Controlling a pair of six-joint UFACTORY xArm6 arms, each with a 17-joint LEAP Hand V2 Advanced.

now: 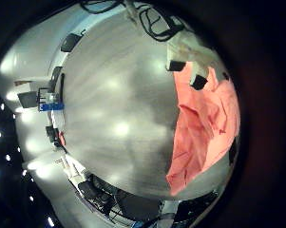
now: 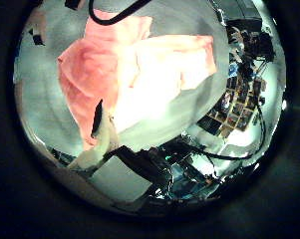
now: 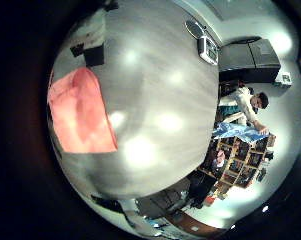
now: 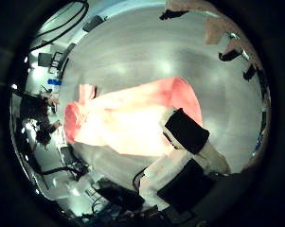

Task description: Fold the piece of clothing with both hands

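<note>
Item: pink garment [image 2: 130, 75], lying spread on the grey table [image 3: 160, 110], seen below both my palms. Right hand [image 4: 194, 142]: parts show at 4 o'clock of the garment; grasp unreadable. Left hand: I cannot tell.

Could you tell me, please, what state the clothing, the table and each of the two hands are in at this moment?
Piece of clothing: lying on the table, spread but rumpled, not neatly folded.
Table: bare round the clothing.
Left hand: raised above the clothing, holding nothing that shows.
Right hand: above the table beside the clothing, fingers not gripping it.
</note>
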